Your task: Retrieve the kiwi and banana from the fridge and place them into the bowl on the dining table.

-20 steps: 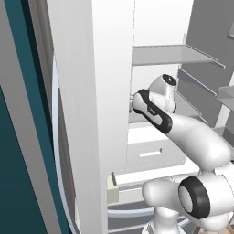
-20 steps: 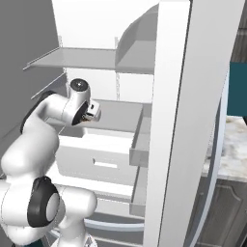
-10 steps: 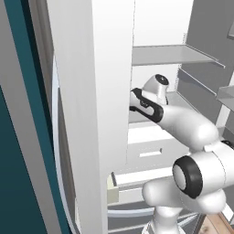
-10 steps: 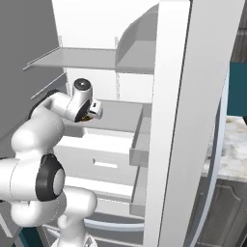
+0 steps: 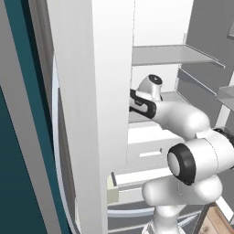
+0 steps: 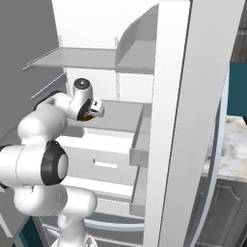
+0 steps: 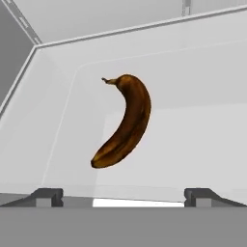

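In the left base view the fridge (image 5: 96, 114) stands open, its pale door panel filling the left and the white shelved interior to the right; over the past second the white arm has swung further in, its elbow rising higher while the hand pushed toward the back of the middle shelf (image 5: 151, 116). In the right base view the gripper (image 6: 91, 112) now sits just above that shelf, tipped downward, with a small patch of brown-orange showing right under it, where a second ago it hung a little further out. The hand view looks down onto the shelf floor: the banana (image 7: 123, 120), very dark brown and overripe, lies flat on the white surface, stem toward the top of the view and blunt end toward the lower left, roughly centred and apart from the shelf walls. The two fingers (image 7: 47, 197) stand wide open at the bottom corners, one on each side, holding nothing, and the banana lies between their lines but ahead of them, not yet touched. That reads as the approach nearly done: the hand is lined up over the fruit, and what is left seems to be a short descent and a close across the curved middle. No kiwi can be made out on this stretch of shelf, and the carry to the bowl is yet to come.
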You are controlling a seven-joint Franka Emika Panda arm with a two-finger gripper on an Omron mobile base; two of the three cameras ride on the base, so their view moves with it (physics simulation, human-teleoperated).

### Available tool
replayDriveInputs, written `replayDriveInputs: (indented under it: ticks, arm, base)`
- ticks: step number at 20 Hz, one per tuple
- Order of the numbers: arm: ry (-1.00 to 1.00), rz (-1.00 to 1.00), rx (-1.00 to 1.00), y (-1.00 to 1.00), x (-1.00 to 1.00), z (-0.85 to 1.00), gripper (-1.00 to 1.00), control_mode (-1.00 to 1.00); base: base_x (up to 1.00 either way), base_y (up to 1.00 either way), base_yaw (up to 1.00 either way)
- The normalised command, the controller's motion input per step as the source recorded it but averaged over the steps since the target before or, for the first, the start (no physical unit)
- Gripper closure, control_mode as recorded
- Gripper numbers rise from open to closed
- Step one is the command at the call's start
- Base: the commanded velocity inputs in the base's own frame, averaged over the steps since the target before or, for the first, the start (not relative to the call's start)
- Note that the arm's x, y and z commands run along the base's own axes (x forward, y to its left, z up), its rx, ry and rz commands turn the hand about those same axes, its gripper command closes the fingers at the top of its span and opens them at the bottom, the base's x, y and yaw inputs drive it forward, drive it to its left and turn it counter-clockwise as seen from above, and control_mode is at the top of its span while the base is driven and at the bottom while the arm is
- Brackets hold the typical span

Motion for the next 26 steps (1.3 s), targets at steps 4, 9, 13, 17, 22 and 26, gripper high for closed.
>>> replayDriveInputs:
  ticks: [4, 9, 13, 17, 22, 26]
  arm:
    - [0.00, 0.00, -0.05, 0.00, 0.34, -0.24, -1.00, -1.00]
    - [0.00, 0.00, -0.03, 0.00, 0.39, -0.18, -1.00, -1.00]
    - [0.00, 0.00, -0.02, 0.03, 0.39, -0.11, -1.00, -1.00]
    - [0.00, 0.00, -0.03, 0.04, 0.39, -0.16, -1.00, -1.00]
    - [0.01, 0.00, -0.03, 0.00, 0.25, -0.24, -1.00, -1.00]
    - [0.02, 0.00, -0.03, 0.00, 0.22, -0.27, -1.00, -1.00]
  base:
    - [0.00, 0.00, 0.00]
    - [0.00, 0.00, 0.00]
    - [0.00, 0.00, 0.00]
    - [0.00, 0.00, 0.00]
    - [0.00, 0.00, 0.00]
    - [0.00, 0.00, 0.00]
